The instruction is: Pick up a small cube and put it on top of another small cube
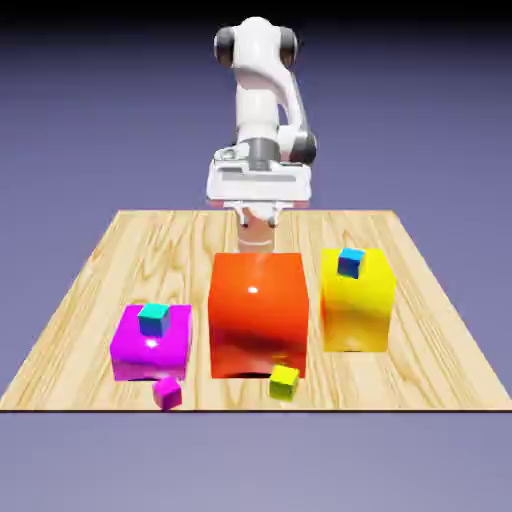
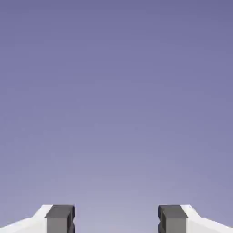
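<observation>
- Gripper (image 2: pixel 116 220) standing with fingers (image 2: pixel 60 218) spread apart, holding nothing, touching nothing; only blue-violet backdrop showing between them in the hand view.
- Sitting nearest on the wooden table (image 1: pixel 80 300): tiny magenta cube (image 1: pixel 167 392) and tiny yellow-green cube (image 1: pixel 284 381), the latter just before the big orange block (image 1: pixel 257 312).
- Flanking it: magenta block (image 1: pixel 150 345) carrying a teal cube (image 1: pixel 153 319); big yellow block (image 1: pixel 357 300) carrying a blue cube (image 1: pixel 350 262).
- Rising behind: white arm (image 1: pixel 262 110).

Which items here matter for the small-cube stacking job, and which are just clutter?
Job:
- tiny yellow-green cube
- tiny magenta cube, a possible base
- gripper, fingers apart, nothing between

Lying about:
- big orange block
- big yellow block
- big magenta block
</observation>
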